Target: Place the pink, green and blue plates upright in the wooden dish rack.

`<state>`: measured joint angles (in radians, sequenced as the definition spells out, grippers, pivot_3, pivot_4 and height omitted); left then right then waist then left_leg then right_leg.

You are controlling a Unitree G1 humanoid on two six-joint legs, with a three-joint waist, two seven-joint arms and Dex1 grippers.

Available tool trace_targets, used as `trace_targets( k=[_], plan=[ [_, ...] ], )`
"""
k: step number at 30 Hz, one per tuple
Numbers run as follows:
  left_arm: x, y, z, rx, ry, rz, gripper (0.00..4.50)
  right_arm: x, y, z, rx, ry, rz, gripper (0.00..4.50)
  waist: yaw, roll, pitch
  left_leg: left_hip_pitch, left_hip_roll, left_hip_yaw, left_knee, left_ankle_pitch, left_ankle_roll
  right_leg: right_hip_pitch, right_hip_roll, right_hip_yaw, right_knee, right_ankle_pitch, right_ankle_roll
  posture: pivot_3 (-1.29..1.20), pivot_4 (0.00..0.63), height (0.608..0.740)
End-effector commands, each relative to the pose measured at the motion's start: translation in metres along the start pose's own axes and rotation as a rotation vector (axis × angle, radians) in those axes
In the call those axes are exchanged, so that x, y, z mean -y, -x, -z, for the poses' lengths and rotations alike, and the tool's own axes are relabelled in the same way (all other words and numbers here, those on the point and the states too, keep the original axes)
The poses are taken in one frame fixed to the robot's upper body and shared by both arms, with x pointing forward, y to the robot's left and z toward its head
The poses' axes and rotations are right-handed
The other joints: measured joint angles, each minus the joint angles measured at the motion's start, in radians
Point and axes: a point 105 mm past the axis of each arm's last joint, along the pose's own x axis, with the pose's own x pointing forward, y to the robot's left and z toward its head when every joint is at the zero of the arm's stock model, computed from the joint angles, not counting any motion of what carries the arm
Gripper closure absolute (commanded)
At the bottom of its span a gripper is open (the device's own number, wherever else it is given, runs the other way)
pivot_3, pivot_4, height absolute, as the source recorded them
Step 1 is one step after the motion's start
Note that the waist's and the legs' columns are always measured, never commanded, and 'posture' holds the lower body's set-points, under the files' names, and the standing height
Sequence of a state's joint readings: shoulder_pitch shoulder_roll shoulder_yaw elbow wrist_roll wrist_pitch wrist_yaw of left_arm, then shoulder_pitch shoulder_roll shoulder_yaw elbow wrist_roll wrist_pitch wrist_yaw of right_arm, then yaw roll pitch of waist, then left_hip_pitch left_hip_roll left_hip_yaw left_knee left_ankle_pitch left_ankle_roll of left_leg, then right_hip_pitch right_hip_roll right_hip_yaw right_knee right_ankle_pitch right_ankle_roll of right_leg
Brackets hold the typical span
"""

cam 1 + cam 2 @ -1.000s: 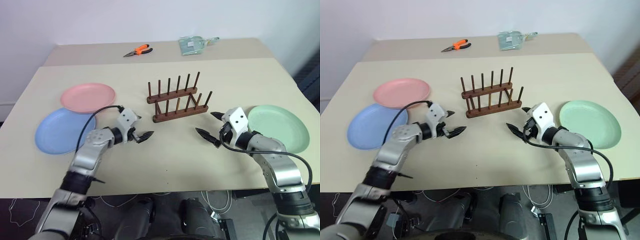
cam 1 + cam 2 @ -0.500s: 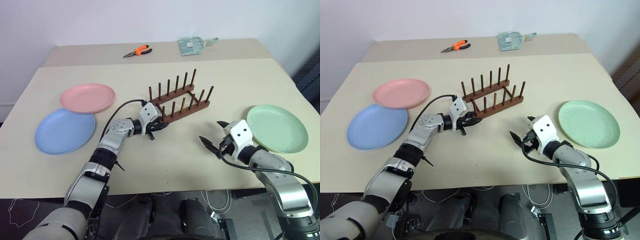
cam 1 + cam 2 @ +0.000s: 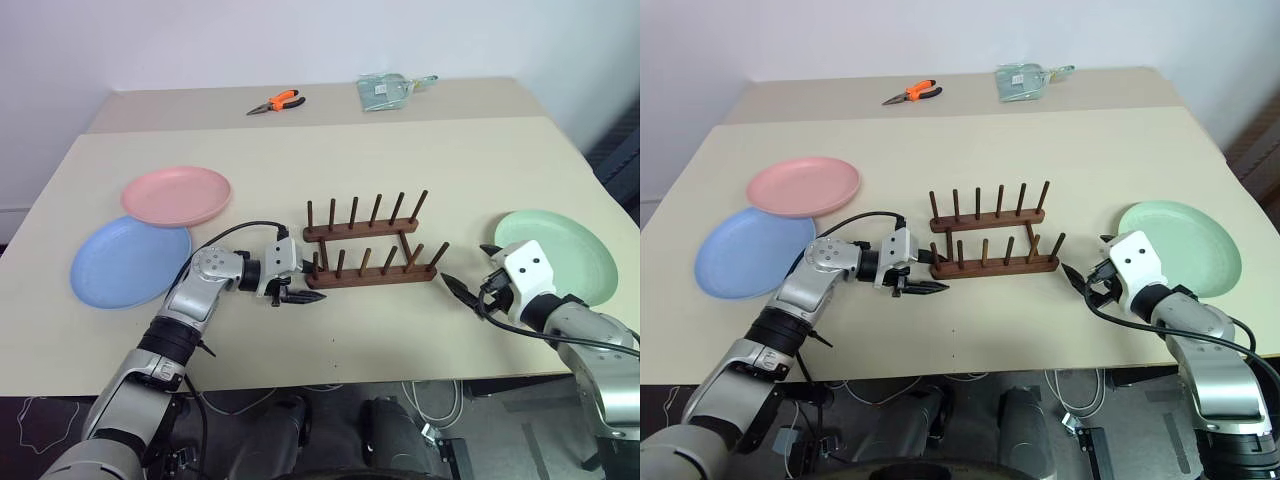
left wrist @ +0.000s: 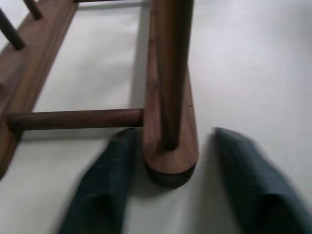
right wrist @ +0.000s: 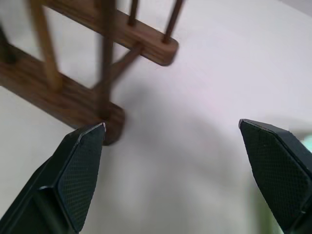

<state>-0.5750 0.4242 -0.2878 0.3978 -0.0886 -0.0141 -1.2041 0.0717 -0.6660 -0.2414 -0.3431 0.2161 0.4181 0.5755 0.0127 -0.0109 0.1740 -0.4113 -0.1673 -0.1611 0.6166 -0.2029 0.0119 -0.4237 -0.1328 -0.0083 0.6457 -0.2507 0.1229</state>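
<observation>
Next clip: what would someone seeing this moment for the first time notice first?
The wooden rack stands empty at the table's centre, with the left gripper at the near bar's left end, fingers either side of it. All three plates lie flat: pink plate and blue plate to the left, green plate to the right beside the open right gripper. Orange pliers lie at the far edge.

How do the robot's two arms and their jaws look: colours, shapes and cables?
Both arms are silver-grey metal with black joints. Each wrist has a white boxy block, and a black cable loops along each arm. The left gripper and right gripper end in two black pointed fingers with textured pads.
</observation>
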Motion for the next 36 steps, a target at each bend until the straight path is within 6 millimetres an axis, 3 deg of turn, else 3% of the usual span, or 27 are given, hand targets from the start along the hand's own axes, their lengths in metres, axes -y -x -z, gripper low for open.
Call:
trace_targets(
  k=[1,3,6,9,13,14,17,20,23,28,36],
  plan=[
    [-0.014,0.011,0.009,-0.082,-0.019,-0.079,0.38,0.004,0.003,-0.004,0.011,0.038,0.009,0.00,-0.001,0.000,0.000,0.000,0.000,0.000,0.000,0.000,0.000,0.000,0.000,0.000,0.000,0.000,0.000,0.00,0.150,0.720],
    [-0.010,0.023,0.023,-0.143,0.018,-0.093,0.38,-0.002,0.003,-0.001,-0.003,0.032,-0.023,0.00,-0.005,0.000,0.000,0.000,0.000,0.000,0.000,0.000,0.000,0.000,0.000,0.000,0.000,0.000,0.000,0.00,0.150,0.720],
    [0.005,0.037,0.032,-0.179,0.068,-0.071,0.31,-0.011,0.003,0.003,-0.022,0.035,-0.072,0.84,-0.016,0.001,-0.001,0.001,0.001,0.001,-0.001,0.000,0.000,0.000,0.001,0.001,0.000,0.000,0.000,0.00,0.150,0.720],
    [0.026,0.046,0.031,-0.148,0.141,-0.057,1.12,-0.023,0.002,0.006,-0.026,0.021,-0.130,2.31,-0.029,0.002,-0.001,0.002,0.002,0.000,-0.002,0.000,0.000,0.000,0.001,0.001,0.001,0.000,0.000,0.00,0.150,0.720],
    [0.047,0.040,0.021,-0.107,0.188,-0.035,3.10,-0.043,-0.001,0.006,-0.029,0.006,-0.204,4.35,-0.023,0.002,-0.002,0.003,0.002,0.001,-0.003,0.000,0.000,0.000,0.001,0.002,0.001,0.000,-0.001,0.00,0.150,0.720],
    [0.051,0.033,0.018,-0.098,0.181,-0.038,3.54,-0.049,-0.004,0.005,-0.026,0.010,-0.220,4.50,-0.022,0.003,-0.002,0.003,0.002,0.001,-0.002,0.000,0.000,0.000,0.001,0.002,0.001,0.000,-0.001,0.00,0.150,0.720],
    [0.056,0.017,0.013,-0.068,0.205,-0.068,3.54,-0.062,-0.013,0.003,-0.015,0.019,-0.234,4.50,-0.007,0.002,-0.002,0.003,0.002,0.002,-0.002,-0.001,-0.001,0.001,0.000,0.002,0.000,-0.002,-0.003,0.00,0.150,0.720],
    [0.039,0.005,0.015,-0.065,0.202,-0.228,3.54,-0.070,-0.028,0.004,-0.026,0.040,-0.218,4.50,0.004,0.002,-0.002,0.002,0.002,0.003,-0.001,-0.001,-0.001,0.002,0.000,0.002,-0.001,-0.002,-0.003,0.00,0.150,0.720],
    [0.016,0.000,0.021,-0.089,0.195,-0.409,3.54,-0.064,-0.047,0.005,-0.036,0.062,-0.129,4.50,0.003,0.001,-0.002,0.002,0.002,0.003,0.000,-0.001,-0.002,0.003,0.000,0.002,-0.002,-0.001,-0.004,0.00,0.150,0.720],
    [-0.015,-0.006,0.023,-0.062,0.251,-0.561,3.54,-0.046,-0.071,0.004,-0.037,0.032,0.007,4.50,0.001,0.000,-0.004,0.004,0.002,0.003,0.001,-0.001,-0.002,0.005,0.001,0.002,-0.001,0.000,-0.005,0.00,0.150,0.720],
    [-0.027,-0.009,0.027,-0.078,0.233,-0.587,3.54,-0.033,-0.080,0.002,-0.026,0.038,0.041,4.50,0.000,0.000,-0.004,0.004,0.002,0.003,0.001,0.000,-0.001,0.004,0.003,0.002,-0.001,0.002,-0.002,0.00,0.150,0.720]
  ],
)
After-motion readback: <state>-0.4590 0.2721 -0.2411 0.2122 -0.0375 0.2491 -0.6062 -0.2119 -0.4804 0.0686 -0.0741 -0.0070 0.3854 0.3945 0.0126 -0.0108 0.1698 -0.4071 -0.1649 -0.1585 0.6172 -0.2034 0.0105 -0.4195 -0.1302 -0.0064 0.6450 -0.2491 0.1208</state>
